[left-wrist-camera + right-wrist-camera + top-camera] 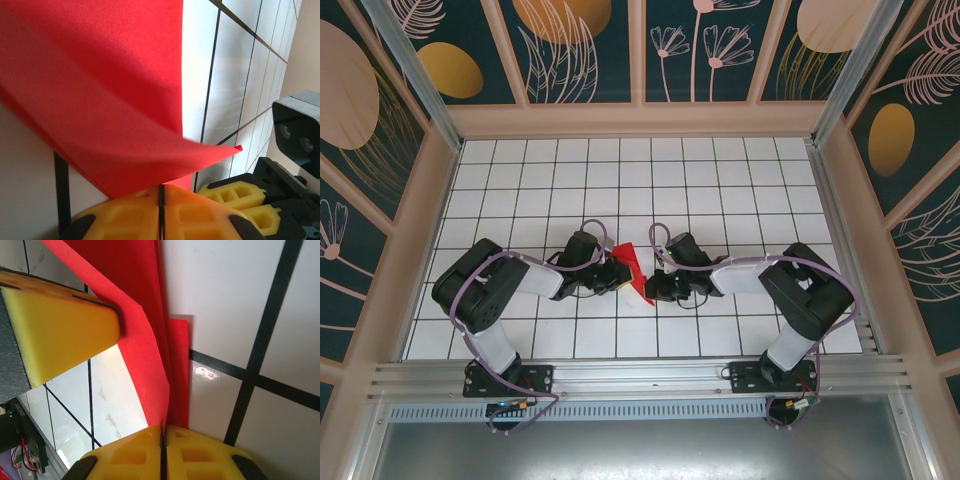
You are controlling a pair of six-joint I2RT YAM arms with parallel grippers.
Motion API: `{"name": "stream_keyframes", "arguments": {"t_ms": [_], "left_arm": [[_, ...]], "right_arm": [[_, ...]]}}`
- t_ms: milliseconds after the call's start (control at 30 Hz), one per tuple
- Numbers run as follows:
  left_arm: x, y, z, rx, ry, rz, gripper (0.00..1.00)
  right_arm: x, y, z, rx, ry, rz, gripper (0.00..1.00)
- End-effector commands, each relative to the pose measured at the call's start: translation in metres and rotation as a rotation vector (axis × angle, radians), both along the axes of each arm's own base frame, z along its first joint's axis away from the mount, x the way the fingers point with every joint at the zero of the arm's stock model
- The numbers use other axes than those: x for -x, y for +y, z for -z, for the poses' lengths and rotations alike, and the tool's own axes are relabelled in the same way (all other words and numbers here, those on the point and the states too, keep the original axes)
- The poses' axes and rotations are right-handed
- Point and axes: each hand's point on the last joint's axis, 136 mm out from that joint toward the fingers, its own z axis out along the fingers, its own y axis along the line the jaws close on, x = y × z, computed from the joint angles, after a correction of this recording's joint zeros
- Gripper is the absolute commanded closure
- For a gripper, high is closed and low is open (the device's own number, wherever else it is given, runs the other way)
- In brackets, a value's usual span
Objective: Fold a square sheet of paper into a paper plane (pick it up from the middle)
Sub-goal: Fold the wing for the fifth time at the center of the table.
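The square sheet of paper [632, 264], bright red, is folded into several layers and lying between my two grippers at the middle of the table. My left gripper [617, 270] is shut on its lower edge; in the left wrist view the yellow pads [135, 215] meet on the paper [100, 100], with a folded flap pointing right. My right gripper [648, 290] is shut on the stacked edges of the paper [150, 340], its pads [195, 455] pressed together. Whether the folds have the paper plane's outline I cannot tell.
White grid-tiled table [720, 180] enclosed by patterned walls [570, 50], with a metal rail [640, 375] along the near edge. The two grippers are close together: the right gripper's fingers [235, 197] show beside my left, and a left finger [65, 335] beside my right.
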Motion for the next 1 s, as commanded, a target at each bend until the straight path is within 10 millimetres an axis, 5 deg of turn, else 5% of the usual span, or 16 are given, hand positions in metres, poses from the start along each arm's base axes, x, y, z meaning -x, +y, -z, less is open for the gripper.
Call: {"name": "stream_keyframes", "arguments": {"t_ms": [0,233,967], "left_arm": [[0.004,0.011,0.02,-0.074,0.026,-0.02,0.88],[0.004,0.011,0.02,-0.075,0.027,-0.022,0.88],[0.004,0.012,0.021,-0.076,0.035,-0.028,0.89]], "right_arm": [[0.0,-0.006,0.008,0.045,0.018,0.016,0.89],[0.0,-0.009,-0.018,0.019,-0.025,0.016,0.78],[0.016,-0.015,0.008,0.045,0.039,-0.013,0.94]]}}
